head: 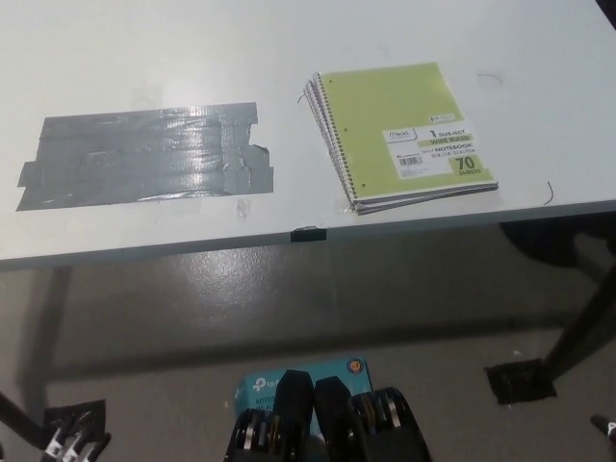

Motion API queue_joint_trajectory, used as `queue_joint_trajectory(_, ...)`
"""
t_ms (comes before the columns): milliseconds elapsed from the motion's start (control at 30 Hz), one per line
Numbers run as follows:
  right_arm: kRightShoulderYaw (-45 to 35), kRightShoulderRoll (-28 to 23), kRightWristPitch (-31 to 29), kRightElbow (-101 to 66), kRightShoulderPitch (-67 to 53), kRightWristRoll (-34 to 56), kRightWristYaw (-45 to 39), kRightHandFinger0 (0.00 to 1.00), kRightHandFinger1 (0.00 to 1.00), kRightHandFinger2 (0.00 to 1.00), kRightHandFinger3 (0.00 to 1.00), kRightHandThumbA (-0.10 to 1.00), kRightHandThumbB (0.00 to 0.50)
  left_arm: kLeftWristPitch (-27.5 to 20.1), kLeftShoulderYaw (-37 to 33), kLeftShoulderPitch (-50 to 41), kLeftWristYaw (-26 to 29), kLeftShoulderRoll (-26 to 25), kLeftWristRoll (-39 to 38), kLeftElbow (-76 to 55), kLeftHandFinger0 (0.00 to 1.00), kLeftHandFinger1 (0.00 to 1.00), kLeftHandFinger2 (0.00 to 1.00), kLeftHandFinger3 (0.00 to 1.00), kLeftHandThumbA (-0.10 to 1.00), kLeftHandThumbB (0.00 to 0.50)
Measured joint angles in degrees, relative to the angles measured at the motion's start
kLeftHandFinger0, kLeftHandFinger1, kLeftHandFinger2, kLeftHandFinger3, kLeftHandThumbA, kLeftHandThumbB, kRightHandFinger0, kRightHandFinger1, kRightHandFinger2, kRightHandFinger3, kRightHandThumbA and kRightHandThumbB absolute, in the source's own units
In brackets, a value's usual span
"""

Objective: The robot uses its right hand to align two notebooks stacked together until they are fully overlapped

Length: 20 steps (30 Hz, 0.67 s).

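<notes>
Two spiral notebooks (399, 130) lie stacked on the right part of the white table (192, 48), close to its front edge. The top one has a lime green cover with a white label. Page edges of the lower one show only as a thin strip along the left and front sides. Neither hand is near the stack. Several dark fingers of my left hand (69, 445) with white bands show at the bottom left edge. A dark tip of my right hand (608, 428) shows at the bottom right corner. Both are in front of the table edge.
A wide patch of grey duct tape (144, 154) covers the table's left half. A small black tape mark (308, 234) sits on the front edge. On the floor lie a teal box (289, 380) and a black tape patch (520, 380).
</notes>
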State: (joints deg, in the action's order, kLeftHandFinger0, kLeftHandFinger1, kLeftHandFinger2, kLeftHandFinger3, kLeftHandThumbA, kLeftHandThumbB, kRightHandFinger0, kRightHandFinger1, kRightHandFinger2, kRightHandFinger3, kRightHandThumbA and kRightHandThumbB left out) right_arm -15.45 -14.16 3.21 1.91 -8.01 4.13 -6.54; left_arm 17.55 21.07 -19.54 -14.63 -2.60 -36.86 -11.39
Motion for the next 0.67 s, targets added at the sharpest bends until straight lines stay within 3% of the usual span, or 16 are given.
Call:
queue_joint_trajectory(233, -1.6, 0.7, 1.0, -0.3, 0.7, 0.0, 1.2, 1.00, 1.00, 1.00, 1.00, 1.00, 0.330, 0.6, 3.4, 1.5, 1.7, 2.8, -4.4, 0.0, 1.00, 1.00, 1.00, 1.00, 1.00, 0.487)
queue_joint_trajectory(367, -1.8, 0.8, 1.2, -0.3, 1.1, 0.0, 1.7, 1.00, 1.00, 1.00, 1.00, 1.00, 0.307, 0.7, 3.9, 1.6, 2.2, 3.1, -5.4, 0.0, 1.00, 1.00, 1.00, 1.00, 1.00, 0.499)
queue_joint_trajectory(467, -1.8, 0.8, 1.2, -0.2, 1.6, 0.0, 2.1, 1.00, 1.00, 1.00, 1.00, 1.00, 0.312, 0.8, 2.1, 1.6, 2.5, 2.2, -4.2, -0.2, 1.00, 1.00, 1.00, 1.00, 1.00, 0.484)
queue_joint_trajectory(567, -1.8, 0.8, 1.2, -0.2, 1.9, 0.0, 2.2, 1.00, 1.00, 1.00, 1.00, 1.00, 0.350, 1.3, -1.0, 1.3, 2.9, 0.1, -1.5, -1.0, 1.00, 1.00, 1.00, 1.00, 1.00, 0.460)
queue_joint_trajectory(633, -1.7, 0.8, 1.2, -0.2, 2.0, 0.0, 2.2, 1.00, 1.00, 1.00, 1.00, 1.00, 0.332, 1.8, -3.5, 1.1, 3.2, -1.9, 0.6, -1.7, 1.00, 1.00, 1.00, 1.00, 1.00, 0.441)
queue_joint_trajectory(667, -1.7, 0.7, 1.2, -0.2, 2.0, 0.0, 2.2, 1.00, 1.00, 1.00, 1.00, 1.00, 0.358, 1.9, -4.7, 1.0, 3.4, -2.9, 1.7, -1.9, 1.00, 1.00, 1.00, 1.00, 1.00, 0.432)
